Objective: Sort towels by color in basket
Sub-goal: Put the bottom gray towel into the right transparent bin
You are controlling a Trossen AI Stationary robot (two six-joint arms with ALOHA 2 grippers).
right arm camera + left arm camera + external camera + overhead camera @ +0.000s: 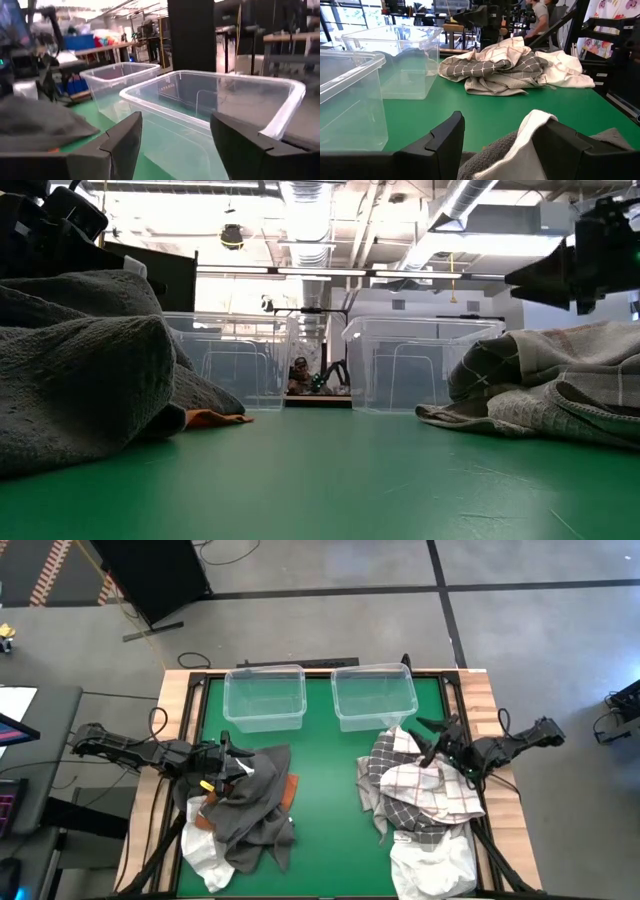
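Left hand (495, 150) sits low over the left pile, fingers spread, with a white towel edge (530, 132) and dark grey towel (250, 805) lying between them, not yet pinched; an orange towel (290, 790) peeks out beside it. Right hand (432, 745) hovers spread and empty above the checked towel (425, 785) pile, pointed toward the right bin (373, 695). Both clear bins, left bin (265, 698) included, stand unfilled at the worktop (325, 800) rear, so sorting appears barely begun.

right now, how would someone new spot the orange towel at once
Go to the towel heap on the left half of the green table, below the left clear bin. The orange towel pokes out of the heap's right edge, the only bright piece among dark grey and white cloth.
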